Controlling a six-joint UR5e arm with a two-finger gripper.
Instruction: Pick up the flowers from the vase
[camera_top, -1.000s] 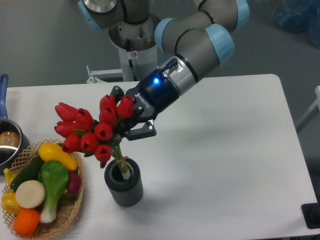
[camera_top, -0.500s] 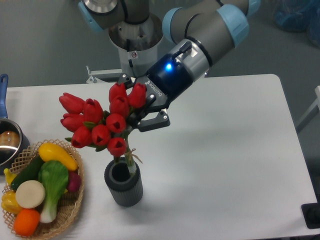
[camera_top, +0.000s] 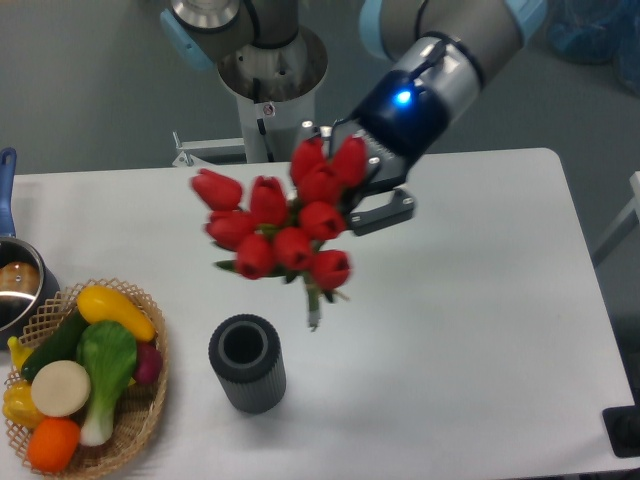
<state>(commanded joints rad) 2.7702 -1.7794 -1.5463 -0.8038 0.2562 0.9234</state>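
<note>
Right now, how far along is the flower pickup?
Done: the flowers are out of the vase, stems hanging clear above its empty mouth. In hand: the tool is shut on the bunch, holding it in the air. Left: nothing obvious beyond keeping hold.

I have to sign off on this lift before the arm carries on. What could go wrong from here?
1. The bunch of glossy red tulips hangs out to one side of the claw, held only near the buds, so it may tilt or slip in the grip.
2. The short green stems dangle just above and right of the dark grey ribbed vase; a low sideways move might knock it over.
3. The wicker basket of vegetables sits close to the vase's left.
</note>
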